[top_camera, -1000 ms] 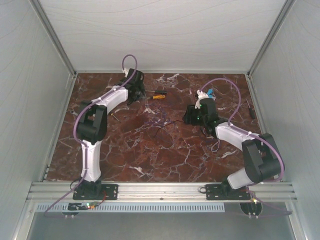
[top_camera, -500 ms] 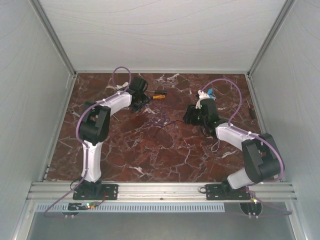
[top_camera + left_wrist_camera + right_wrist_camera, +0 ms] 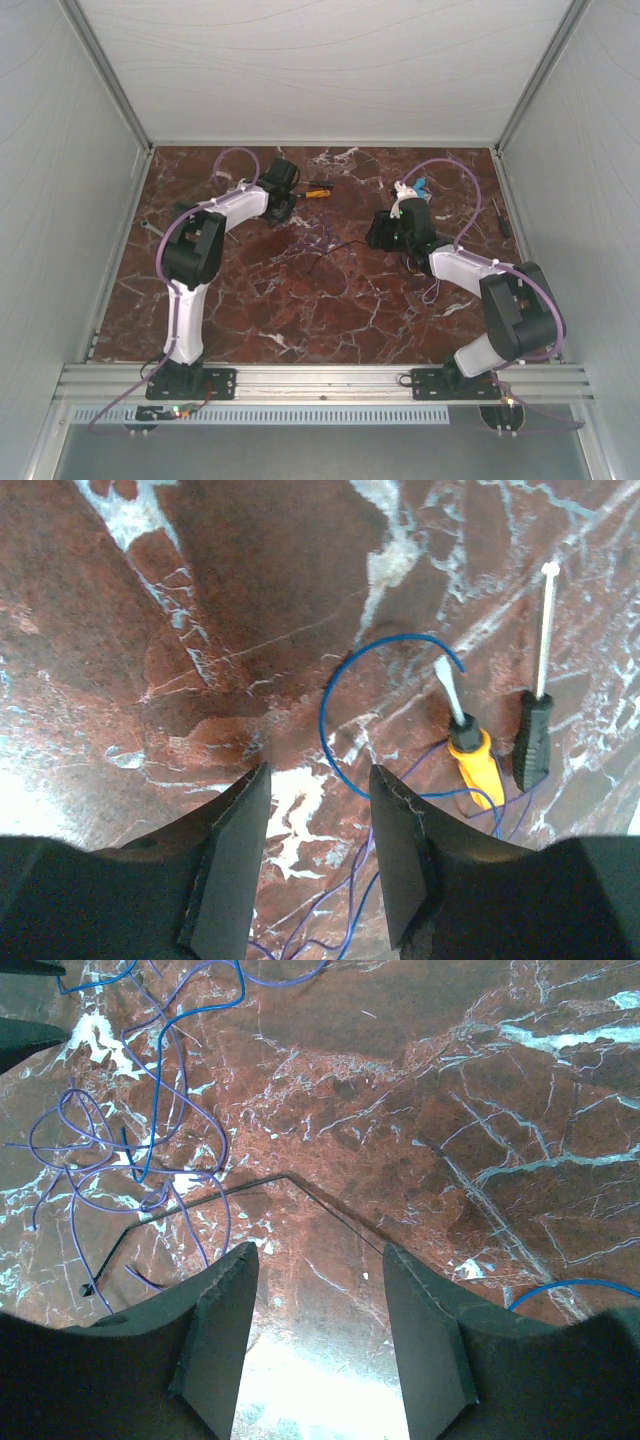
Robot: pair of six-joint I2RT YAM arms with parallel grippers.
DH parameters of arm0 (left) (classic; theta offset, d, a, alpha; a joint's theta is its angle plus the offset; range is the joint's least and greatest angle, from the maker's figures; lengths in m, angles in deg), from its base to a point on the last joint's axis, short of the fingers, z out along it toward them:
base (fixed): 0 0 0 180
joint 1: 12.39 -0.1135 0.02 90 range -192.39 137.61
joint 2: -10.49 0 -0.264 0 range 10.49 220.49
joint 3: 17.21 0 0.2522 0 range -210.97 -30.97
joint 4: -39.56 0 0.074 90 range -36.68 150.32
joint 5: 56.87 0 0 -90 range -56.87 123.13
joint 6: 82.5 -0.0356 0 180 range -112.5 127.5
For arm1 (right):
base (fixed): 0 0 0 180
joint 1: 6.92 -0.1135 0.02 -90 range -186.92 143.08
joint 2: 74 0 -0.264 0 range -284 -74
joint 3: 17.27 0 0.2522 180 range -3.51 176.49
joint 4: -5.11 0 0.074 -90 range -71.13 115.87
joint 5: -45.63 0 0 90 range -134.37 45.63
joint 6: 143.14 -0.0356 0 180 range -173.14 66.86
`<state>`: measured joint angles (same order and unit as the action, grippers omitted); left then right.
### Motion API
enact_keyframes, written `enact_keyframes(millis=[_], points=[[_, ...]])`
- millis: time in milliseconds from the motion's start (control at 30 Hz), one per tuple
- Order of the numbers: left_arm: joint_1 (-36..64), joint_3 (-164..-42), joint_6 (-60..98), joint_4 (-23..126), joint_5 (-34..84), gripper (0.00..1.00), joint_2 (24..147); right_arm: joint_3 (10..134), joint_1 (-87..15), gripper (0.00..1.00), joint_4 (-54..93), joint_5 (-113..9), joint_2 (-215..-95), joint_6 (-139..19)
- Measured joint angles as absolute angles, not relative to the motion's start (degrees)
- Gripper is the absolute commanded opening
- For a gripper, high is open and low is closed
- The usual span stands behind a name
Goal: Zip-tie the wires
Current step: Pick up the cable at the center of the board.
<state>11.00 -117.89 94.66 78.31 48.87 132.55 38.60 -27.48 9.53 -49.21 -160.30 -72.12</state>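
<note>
The wires (image 3: 316, 236) are thin blue-purple loops lying loose on the marble mid-table, clear in the right wrist view (image 3: 120, 1140). A thin black zip tie (image 3: 200, 1201) lies bent just in front of them, also seen from above (image 3: 335, 250). My left gripper (image 3: 284, 207) hangs over the wires' far end, open. In its wrist view the left gripper (image 3: 318, 772) has purple strands and a blue loop (image 3: 335, 695) on the table beneath the gap. My right gripper (image 3: 320, 1250) is open and empty, right of the bundle (image 3: 378, 232).
An orange-handled screwdriver (image 3: 474, 763) and a black-handled one (image 3: 533, 738) lie right of the left gripper, at the back in the top view (image 3: 318, 193). A dark tool (image 3: 503, 220) lies by the right wall. More thin wire (image 3: 430, 290) lies near the right arm.
The left wrist has swung right and down toward the wires, and its jaws have narrowed a little. The right arm has barely moved.
</note>
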Motion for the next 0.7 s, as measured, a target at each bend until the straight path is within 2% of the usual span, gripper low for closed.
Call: enact_keyframes(millis=[400,567,633,700], points=[[11.7,-123.5,105.1,82.9,51.1,0.34,136.8,38.6,-27.5,0.5,9.4,-49.2,-161.5,-72.1],[11.7,-126.2,107.1,83.8,51.8,0.19,138.9,38.6,-27.5,0.5,9.0,-49.2,-161.9,-72.1],[11.7,-127.4,107.3,83.8,51.8,0.02,139.8,38.6,-27.5,0.5,8.9,-49.2,-162.1,-72.1],[11.6,-127.8,107.4,83.1,51.8,0.0,140.5,38.6,-27.5,0.5,8.9,-49.3,-162.3,-72.1]])
